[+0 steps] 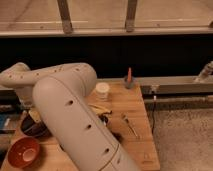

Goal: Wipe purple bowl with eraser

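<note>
The gripper (28, 108) hangs at 9 o'clock over the purple bowl (31, 129) near the table's (140, 106) left edge, its grip impossible to tell, with two bowls counting the orange bowl (23, 152) at 7 o'clock, one white cup (102, 90), and open wood at 4 o'clock.

Two bowls are counted, both left of and nearer than the white cup (102, 90): one purple bowl (36, 130) and one orange bowl (23, 152). One slim tool (130, 125) is counted right of the cup. One gripper (30, 111) is seen left of the cup, over the purple bowl.
</note>
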{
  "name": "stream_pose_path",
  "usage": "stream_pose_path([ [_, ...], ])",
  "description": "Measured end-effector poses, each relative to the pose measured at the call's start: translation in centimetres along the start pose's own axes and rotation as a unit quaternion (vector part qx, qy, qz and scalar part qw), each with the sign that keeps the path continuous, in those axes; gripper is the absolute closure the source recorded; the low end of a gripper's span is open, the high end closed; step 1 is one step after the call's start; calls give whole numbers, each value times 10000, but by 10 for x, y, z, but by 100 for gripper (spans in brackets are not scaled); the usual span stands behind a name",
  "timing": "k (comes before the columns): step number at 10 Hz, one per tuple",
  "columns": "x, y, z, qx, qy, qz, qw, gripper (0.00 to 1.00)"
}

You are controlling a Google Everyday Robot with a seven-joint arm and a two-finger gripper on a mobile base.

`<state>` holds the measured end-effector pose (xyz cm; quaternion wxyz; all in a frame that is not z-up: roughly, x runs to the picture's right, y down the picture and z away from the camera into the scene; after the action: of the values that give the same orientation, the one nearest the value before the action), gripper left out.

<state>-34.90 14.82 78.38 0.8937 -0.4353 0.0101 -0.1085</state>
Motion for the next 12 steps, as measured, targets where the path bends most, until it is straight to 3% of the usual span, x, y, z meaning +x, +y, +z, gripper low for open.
stream_pose_path([
  [3, 36, 23, 6, -77, -43, 339, 9994, 100],
  [5, 64, 16, 6, -86, -38, 653, 9978, 100],
  [7, 73, -1, 2, -77, 0, 761, 9971, 100],
  [10, 41, -31, -11, 7, 90, 469, 9989, 100],
  [12, 21, -36, -16, 71, 93, 235, 9997, 100],
])
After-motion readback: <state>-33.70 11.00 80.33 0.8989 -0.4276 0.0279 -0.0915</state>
